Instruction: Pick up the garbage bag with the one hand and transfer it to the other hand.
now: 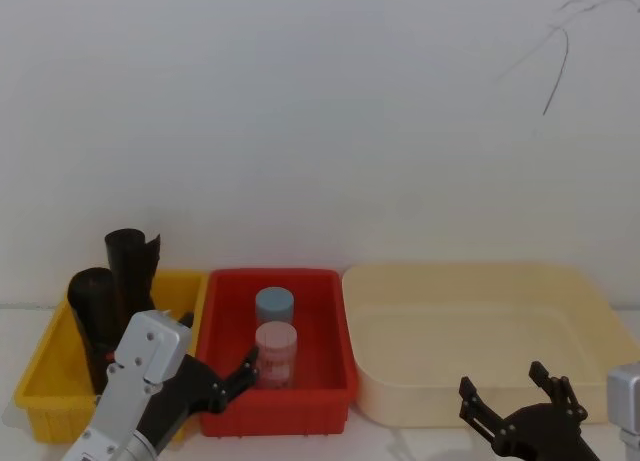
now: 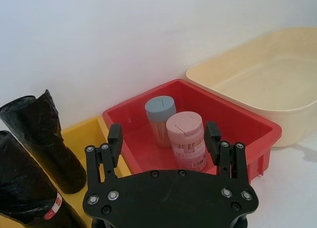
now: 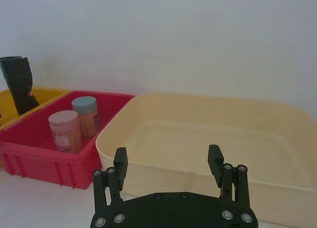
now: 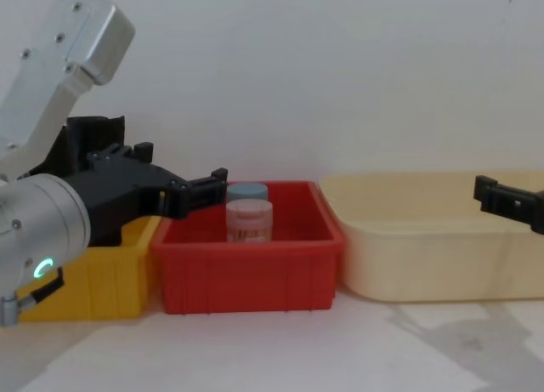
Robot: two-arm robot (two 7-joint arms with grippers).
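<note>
The garbage bag (image 1: 88, 306), a black roll with a red-and-white sticker (image 2: 54, 206), stands upright at the front of the yellow bin (image 1: 40, 386). My left gripper (image 1: 222, 353) hangs open just right of it, over the seam between the yellow and red bins, with nothing between its fingers (image 2: 115, 139). In the chest view the left gripper (image 4: 183, 167) points right, and a green ring glows on its wrist. My right gripper (image 1: 503, 381) stands open and empty, low in front of the cream tub (image 3: 208, 114).
A second black roll with a ragged top (image 1: 131, 261) stands behind the first in the yellow bin. The red bin (image 1: 330, 381) holds a blue-lidded jar (image 1: 274, 305) and a pink-lidded jar (image 1: 276, 349). The cream tub (image 1: 590, 311) lies at the right, against a white wall.
</note>
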